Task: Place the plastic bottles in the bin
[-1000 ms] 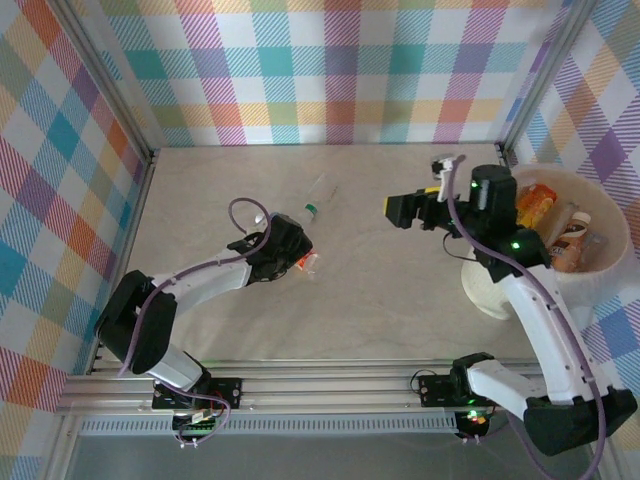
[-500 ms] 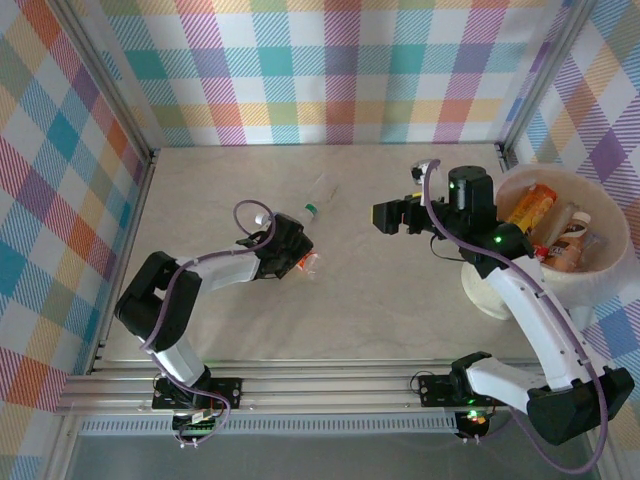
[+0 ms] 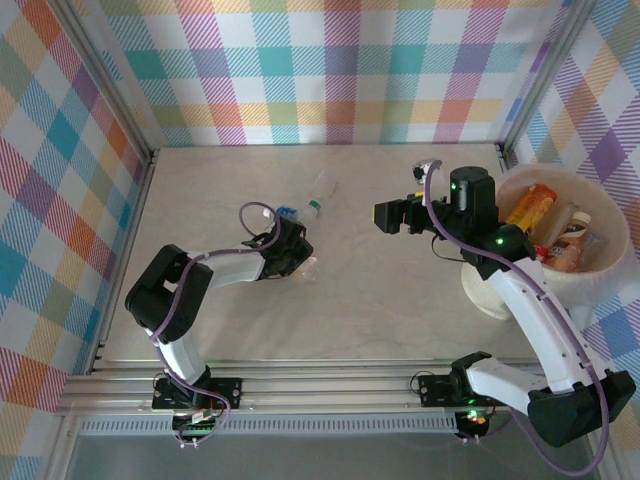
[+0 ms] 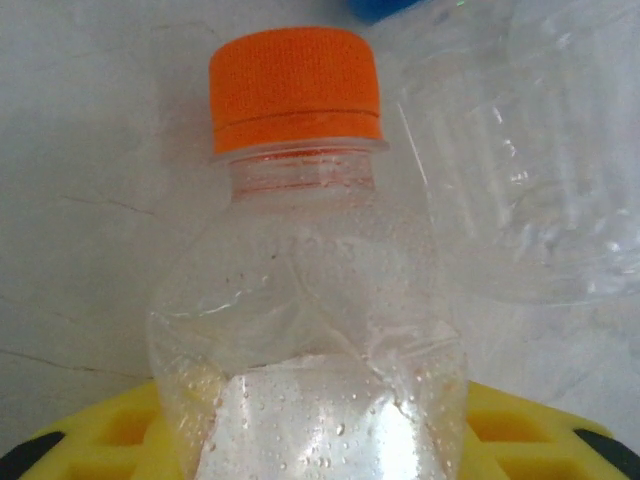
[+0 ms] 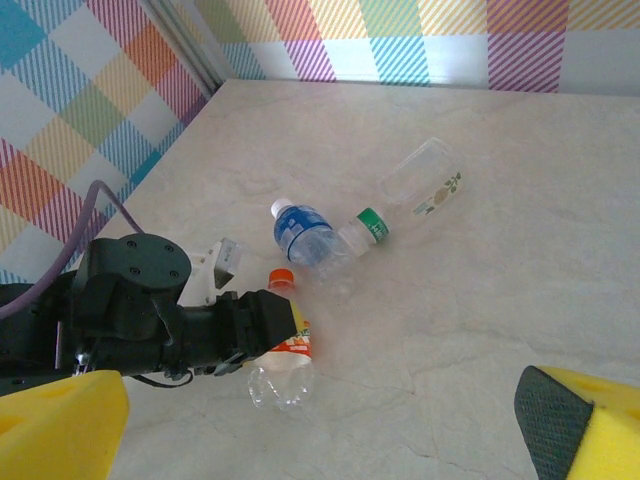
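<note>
Light, thin and dented, the orange-capped bottle [image 4: 300,330] lies within the left gripper [image 5: 270,322], pinched or not I cannot tell. Its stiffer shoulder should hold best. The right gripper [image 3: 386,215] is spread.

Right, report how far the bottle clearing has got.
Done: several bottles lie in the bin. In hand: the left gripper grips the orange-capped bottle on the table, not yet lifted. Left: the blue-labelled bottle and green-capped bottle beside it. The right gripper hangs open, empty.
</note>
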Robot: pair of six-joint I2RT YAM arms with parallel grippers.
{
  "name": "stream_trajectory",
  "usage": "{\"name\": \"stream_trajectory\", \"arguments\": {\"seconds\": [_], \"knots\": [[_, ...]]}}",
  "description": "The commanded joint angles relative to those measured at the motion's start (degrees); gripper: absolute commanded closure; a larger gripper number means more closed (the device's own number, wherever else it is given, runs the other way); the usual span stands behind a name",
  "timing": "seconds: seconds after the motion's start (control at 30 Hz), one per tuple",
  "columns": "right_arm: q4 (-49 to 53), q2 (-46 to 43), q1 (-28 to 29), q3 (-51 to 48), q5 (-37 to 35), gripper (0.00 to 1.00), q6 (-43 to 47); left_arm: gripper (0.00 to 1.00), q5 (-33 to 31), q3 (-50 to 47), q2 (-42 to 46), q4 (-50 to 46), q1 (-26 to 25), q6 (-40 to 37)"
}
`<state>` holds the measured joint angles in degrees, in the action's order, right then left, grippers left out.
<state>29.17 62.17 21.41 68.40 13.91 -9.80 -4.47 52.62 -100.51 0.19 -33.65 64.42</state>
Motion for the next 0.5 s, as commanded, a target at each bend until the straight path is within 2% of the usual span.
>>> {"name": "stream_trajectory", "arguments": {"seconds": [0.0,0.3,0.47], "knots": [[-0.9,-0.8,0.3,-0.3,-0.2,0.00,1.0,0.51,0.3,-0.7,-0.6,-1.6,0.2,-1.2],[-3.5,0.2,0.5,-2.9,3.2,0.00,-2.0,0.53,-0.8,-2.4,5.8,-2.8,-1.1,-3.1],[-7.8,0.8,0.9,-7.5,6.7,0.00,-6.2,0.52,-0.2,-5.7,11.6,0.3,-1.3,-4.3]]}}
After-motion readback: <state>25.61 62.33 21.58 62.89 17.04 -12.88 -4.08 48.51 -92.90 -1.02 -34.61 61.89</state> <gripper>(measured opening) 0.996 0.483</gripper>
